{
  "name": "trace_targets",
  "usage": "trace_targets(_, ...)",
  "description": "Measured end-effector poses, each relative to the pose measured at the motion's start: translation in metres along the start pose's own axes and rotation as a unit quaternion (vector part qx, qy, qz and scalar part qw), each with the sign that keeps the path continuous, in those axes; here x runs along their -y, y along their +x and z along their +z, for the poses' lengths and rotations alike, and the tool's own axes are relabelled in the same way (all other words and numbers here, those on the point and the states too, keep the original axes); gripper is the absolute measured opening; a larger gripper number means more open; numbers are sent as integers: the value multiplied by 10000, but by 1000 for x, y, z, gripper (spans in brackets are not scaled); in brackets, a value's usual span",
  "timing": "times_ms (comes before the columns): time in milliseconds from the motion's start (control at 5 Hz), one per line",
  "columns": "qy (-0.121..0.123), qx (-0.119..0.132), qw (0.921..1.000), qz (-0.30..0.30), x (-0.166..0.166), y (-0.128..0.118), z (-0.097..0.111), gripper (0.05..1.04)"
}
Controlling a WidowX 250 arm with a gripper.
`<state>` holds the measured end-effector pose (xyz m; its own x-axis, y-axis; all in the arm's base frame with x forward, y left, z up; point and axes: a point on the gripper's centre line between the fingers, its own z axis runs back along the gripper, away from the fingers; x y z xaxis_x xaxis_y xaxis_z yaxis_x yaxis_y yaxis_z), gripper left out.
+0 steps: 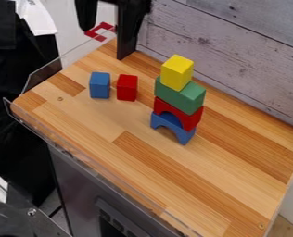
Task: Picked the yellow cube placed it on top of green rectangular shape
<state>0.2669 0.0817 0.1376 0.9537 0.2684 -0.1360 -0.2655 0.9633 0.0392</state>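
The black gripper (109, 39) hangs at the top edge, left of centre, open with nothing held between its fingers. It is up and to the left of the block stack and apart from it. The yellow cube (176, 72) rests on top of the green rectangular block (181, 95), toward that block's left end. Beneath the green block is a red arch (177, 113), and a blue arch (172, 126) stands at the bottom on the wooden surface.
A blue block (100, 85) and a red block (127, 87) stand side by side left of the stack, slightly apart. The wooden tabletop (192, 185) has a clear raised edge along its left side. A grey plank wall (236, 60) runs behind it.
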Motion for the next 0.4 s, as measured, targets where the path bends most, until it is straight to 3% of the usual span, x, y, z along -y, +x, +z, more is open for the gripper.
trace_targets(200,6,-113,9999,108,-9,2,-20,1001)
trace_targets(400,-303,-75,9988,369,-11,1,-32,1001)
